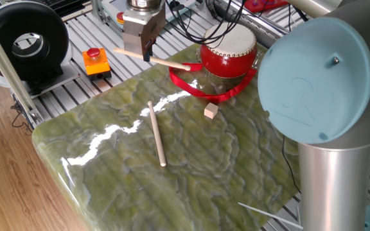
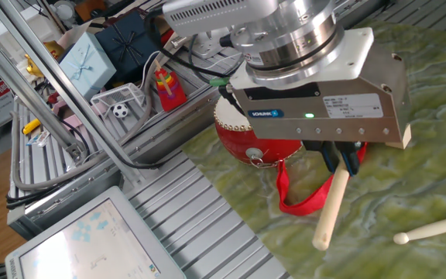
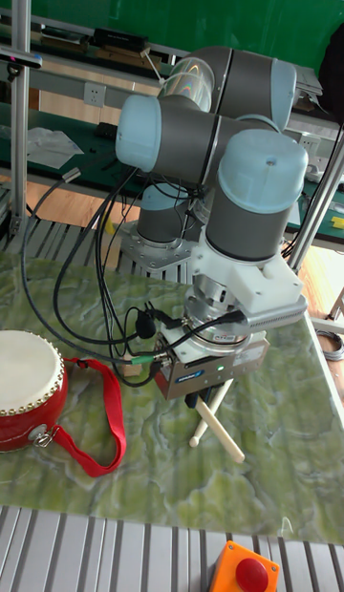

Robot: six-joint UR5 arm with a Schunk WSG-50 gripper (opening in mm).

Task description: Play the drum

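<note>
The drum (image 1: 229, 46) has a glossy red body, a cream skin and a red ribbon strap (image 1: 201, 90), and stands at the far edge of the green table. In the tall fixed view the drum (image 3: 27, 390) sits at the left. My gripper (image 1: 144, 52) hangs left of the drum, apart from it, shut on a wooden drumstick (image 1: 166, 61) whose tip points toward the drum's side. From the other side, the gripper (image 2: 341, 160) holds the drumstick (image 2: 330, 208) slanting down, and its body hides part of the drum (image 2: 238, 139).
A second drumstick (image 1: 156, 133) lies on the green table (image 1: 191, 167), with a small wooden cube (image 1: 211, 111) near the strap. An orange box with a red button (image 1: 95, 61) sits on the slatted frame at the left. The arm's grey and blue joint (image 1: 320, 83) fills the right foreground.
</note>
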